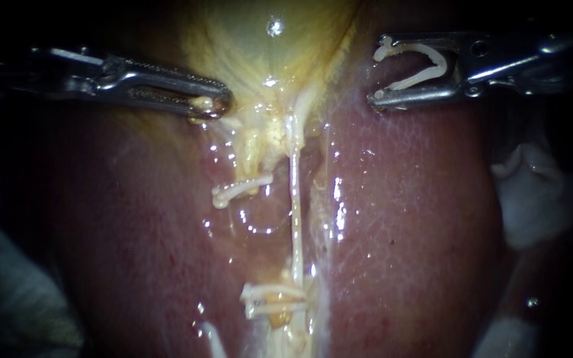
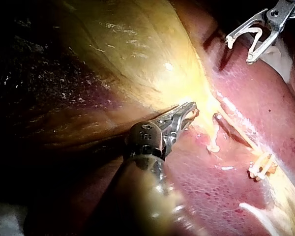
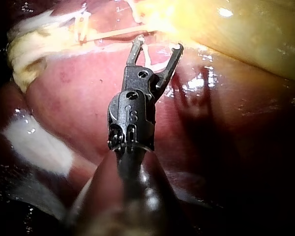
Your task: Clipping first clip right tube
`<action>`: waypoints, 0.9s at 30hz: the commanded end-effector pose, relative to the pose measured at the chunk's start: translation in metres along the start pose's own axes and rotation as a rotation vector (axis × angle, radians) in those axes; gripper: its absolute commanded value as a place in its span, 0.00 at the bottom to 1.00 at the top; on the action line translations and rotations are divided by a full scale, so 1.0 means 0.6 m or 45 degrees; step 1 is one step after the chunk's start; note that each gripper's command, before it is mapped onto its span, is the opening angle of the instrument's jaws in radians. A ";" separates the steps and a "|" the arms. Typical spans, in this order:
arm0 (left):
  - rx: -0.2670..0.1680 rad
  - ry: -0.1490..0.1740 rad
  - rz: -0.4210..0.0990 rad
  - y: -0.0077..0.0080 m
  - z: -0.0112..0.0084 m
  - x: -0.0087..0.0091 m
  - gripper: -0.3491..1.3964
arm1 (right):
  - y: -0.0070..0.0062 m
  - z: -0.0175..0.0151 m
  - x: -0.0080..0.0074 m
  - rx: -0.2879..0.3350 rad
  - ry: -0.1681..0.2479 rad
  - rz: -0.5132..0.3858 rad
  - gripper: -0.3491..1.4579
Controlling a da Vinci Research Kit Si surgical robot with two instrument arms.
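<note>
The right instrument (image 1: pixel 378 74) hangs over the liver (image 1: pixel 419 219), its jaws spread but holding an open white clip (image 1: pixel 432 54) between them. The right tube (image 1: pixel 295 199) runs down the liver's middle, ahead of the tips and untouched. The left instrument (image 1: pixel 215 105) pinches the gallbladder (image 1: pixel 260 46).

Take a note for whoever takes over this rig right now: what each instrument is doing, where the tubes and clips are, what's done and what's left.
The left instrument has its jaws shut on the gallbladder at its narrow end.
The right instrument holds a loaded clip between its jaws, over the liver, apart from the tubes.
The right tube is thin and pale, bare along its middle.
A single clip sits to its left; a clip pair lies lower down.
Done: the clip is loaded.
Left: bring it across the bare stretch and close it.
</note>
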 end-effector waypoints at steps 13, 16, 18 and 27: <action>0.034 0.029 -0.027 0.0020 -0.0132 0.0047 0.00 | -0.0001 -0.0004 -0.0001 0.002 0.001 -0.001 0.47; 0.040 0.032 -0.027 0.0021 -0.0130 0.0045 0.00 | -0.0003 -0.0004 0.0000 0.006 0.001 -0.001 0.47; 0.041 0.033 -0.027 0.0021 -0.0128 0.0043 0.00 | -0.0004 -0.0004 -0.0001 0.009 0.002 -0.002 0.47; 0.041 0.032 -0.027 0.0020 -0.0128 0.0044 0.00 | -0.0037 0.0015 -0.0030 0.090 0.010 0.041 0.47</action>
